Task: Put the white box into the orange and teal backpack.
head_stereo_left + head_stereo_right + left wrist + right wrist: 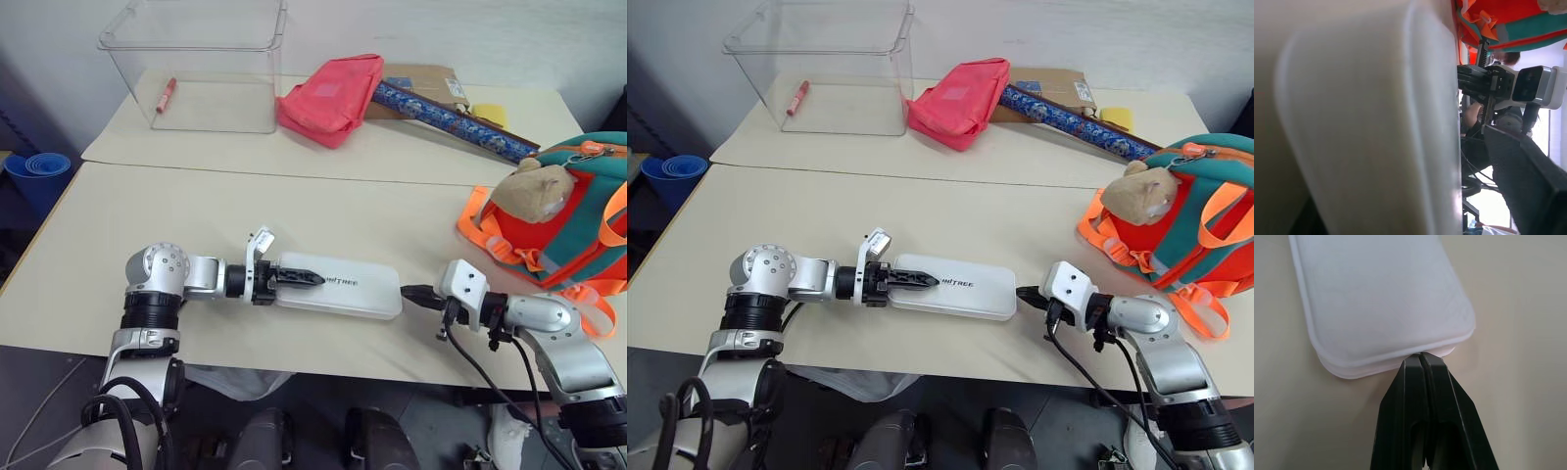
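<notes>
The white box [358,287] lies flat near the table's front edge, between my two grippers. My left gripper [315,280] reaches over the box's left end, with one black finger [1528,176] just above the lid. A small gap shows between that finger and the box [1376,122], so the jaws stand open around that end. At the box's right end, my right gripper [1420,356] is shut, and its tips touch the rim of the box [1381,293]. The orange and teal backpack [588,211], with a tan plush animal [534,191] on it, sits at the table's right edge, beyond the right gripper.
On the far table stand a clear plastic bin [201,69] holding a red pen [166,95], a pink-red pouch [333,98] and a blue patterned roll [453,119]. The table's front edge [294,357] runs close behind both grippers.
</notes>
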You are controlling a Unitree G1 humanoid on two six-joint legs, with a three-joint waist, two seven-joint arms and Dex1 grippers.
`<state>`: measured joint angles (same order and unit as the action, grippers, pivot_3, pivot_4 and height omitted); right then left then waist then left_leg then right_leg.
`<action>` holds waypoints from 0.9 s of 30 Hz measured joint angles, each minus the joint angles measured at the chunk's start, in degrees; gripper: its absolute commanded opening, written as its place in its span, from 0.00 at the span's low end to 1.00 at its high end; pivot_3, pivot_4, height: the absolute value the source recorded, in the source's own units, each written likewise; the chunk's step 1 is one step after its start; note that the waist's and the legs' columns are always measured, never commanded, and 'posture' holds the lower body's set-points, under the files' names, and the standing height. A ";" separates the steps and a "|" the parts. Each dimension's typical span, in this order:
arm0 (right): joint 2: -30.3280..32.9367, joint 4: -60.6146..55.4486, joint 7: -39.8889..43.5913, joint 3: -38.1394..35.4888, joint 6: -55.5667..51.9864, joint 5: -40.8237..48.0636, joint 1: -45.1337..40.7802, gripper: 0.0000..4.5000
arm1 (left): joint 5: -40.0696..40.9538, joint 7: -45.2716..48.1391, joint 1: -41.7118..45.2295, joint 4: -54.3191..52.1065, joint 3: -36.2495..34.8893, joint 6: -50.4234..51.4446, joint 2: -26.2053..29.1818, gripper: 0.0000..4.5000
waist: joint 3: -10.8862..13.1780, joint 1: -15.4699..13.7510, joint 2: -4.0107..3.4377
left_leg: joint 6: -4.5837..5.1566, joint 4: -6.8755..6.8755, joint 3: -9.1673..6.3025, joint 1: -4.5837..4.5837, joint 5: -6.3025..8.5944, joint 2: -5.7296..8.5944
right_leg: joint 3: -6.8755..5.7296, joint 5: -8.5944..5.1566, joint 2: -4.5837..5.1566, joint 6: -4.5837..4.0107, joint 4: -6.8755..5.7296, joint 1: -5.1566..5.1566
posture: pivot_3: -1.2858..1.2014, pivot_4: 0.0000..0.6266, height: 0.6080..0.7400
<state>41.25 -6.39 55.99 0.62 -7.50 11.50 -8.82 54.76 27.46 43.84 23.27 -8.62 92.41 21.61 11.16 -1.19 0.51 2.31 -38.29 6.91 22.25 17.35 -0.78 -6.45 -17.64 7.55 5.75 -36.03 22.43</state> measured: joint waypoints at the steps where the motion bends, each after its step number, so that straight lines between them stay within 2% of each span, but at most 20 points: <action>1: 0.00 0.06 0.19 -0.05 0.50 0.24 0.62 0.00 | 1.01 -0.44 -0.02 -0.05 -0.12 -0.01 -0.02 0.44 | 0.00 0.00 0.00 | 0.00 0.00 0.00 0.00 0.00 0.00 | 0.00 0.00 0.00 0.00 0.00 0.00 | 0.52 0.24 1.00; 2: -0.13 0.14 0.39 -0.43 1.39 0.69 1.53 0.00 | 2.06 -0.55 -0.27 -0.36 -0.22 -0.03 0.04 0.37 | 0.00 0.00 0.00 | 0.00 0.01 0.01 0.00 0.00 0.00 | 0.00 0.00 -0.01 0.00 0.00 0.00 | 0.52 0.24 1.00; 3: -0.37 0.11 0.68 -1.30 2.19 1.65 2.63 0.00 | 2.98 -0.54 -0.85 -1.29 -0.23 -0.03 0.10 0.35 | 0.00 0.00 0.00 | 0.00 0.01 0.01 0.00 0.00 0.00 | 0.00 0.00 -0.01 0.00 0.00 0.00 | 0.52 0.24 1.00; 4: -0.44 -0.02 0.99 -2.41 2.97 3.03 4.16 0.04 | 3.66 -0.45 -1.93 -3.11 -0.25 -0.04 0.24 0.30 | 0.00 0.00 0.00 | 0.00 0.03 0.01 0.00 0.00 0.01 | 0.00 0.00 -0.01 0.00 0.00 -0.01 | 0.52 0.24 1.00; 6: -0.48 -0.67 1.15 -6.03 3.41 5.67 8.23 0.13 | 3.69 0.35 -4.38 -8.00 -0.29 -0.76 0.45 0.30 | 0.00 -0.15 0.00 | 0.00 0.03 -0.01 0.02 0.00 0.01 | -0.01 0.00 -0.02 0.00 0.00 -0.02 | 0.52 0.24 1.00; 11: -0.52 -6.85 0.10 -15.34 2.04 10.54 21.97 0.51 | -0.08 9.77 -11.10 -19.16 2.03 -15.72 3.12 0.30 | -0.01 -0.23 -0.02 | -0.05 0.07 0.03 0.01 0.02 0.01 | 0.06 0.00 -0.01 -0.01 0.14 0.00 | 0.52 0.24 1.00; 14: -3.18 -12.15 -3.03 -23.60 -0.12 14.13 31.44 0.73 | -5.41 21.60 -14.57 -23.98 4.88 -31.48 6.10 0.30 | -0.01 -0.20 -0.02 | -0.27 0.11 0.09 -0.03 0.13 -0.04 | 0.11 -0.01 -0.03 -0.02 0.21 0.00 | 0.52 0.24 1.00; 17: -5.88 -15.13 -4.77 -29.50 -0.47 16.67 38.00 0.96 | -8.63 29.16 -16.44 -25.87 7.34 -40.28 7.62 0.30 | -0.02 -0.16 -0.03 | -0.45 0.18 0.15 -0.08 0.24 -0.05 | 0.16 -0.01 -0.03 -0.03 0.22 0.00 | 0.52 0.24 1.00; 18: -6.96 -16.00 -5.21 -31.75 -0.40 17.31 40.09 0.99 | -9.28 31.02 -17.15 -26.39 7.77 -42.44 7.69 0.30 | -0.02 -0.15 -0.04 | -0.44 0.20 0.16 -0.07 0.24 -0.05 | 0.19 -0.01 -0.02 -0.03 0.22 0.03 | 0.52 0.24 1.00; 20: -9.37 -15.60 -7.10 -38.19 -0.23 19.05 43.55 0.99 | -11.71 36.49 -19.36 -27.95 9.25 -48.88 9.64 0.30 | -0.02 -0.12 -0.05 | -0.42 0.24 0.17 -0.07 0.26 -0.06 | 0.20 -0.02 -0.01 -0.04 0.24 0.05 | 0.52 0.24 1.00; 23: -9.30 -12.49 -9.97 -46.63 -0.11 21.05 42.37 0.99 | -14.41 40.01 -20.85 -28.09 9.72 -53.77 10.96 0.30 | -0.03 0.08 -0.06 | -0.31 0.24 0.25 -0.09 0.34 -0.08 | 0.27 -0.01 0.01 -0.05 0.28 0.05 | 0.52 0.24 1.00; 27: -4.73 -6.85 -10.26 -47.80 -0.01 21.18 34.91 0.99 | -14.70 41.55 -20.49 -28.04 9.87 -55.47 10.75 0.30 | -0.04 0.40 -0.08 | -0.11 0.22 0.23 -0.11 0.28 -0.09 | 0.27 0.02 0.06 -0.05 0.26 0.04 | 0.52 0.24 1.00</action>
<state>36.52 -13.24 45.72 -47.17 -7.51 32.69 26.09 40.06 69.00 23.34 -4.77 1.25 36.94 32.36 11.12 -0.79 0.43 2.20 -38.07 7.14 22.14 17.63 -0.87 -6.17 -17.62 7.61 5.69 -35.77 22.47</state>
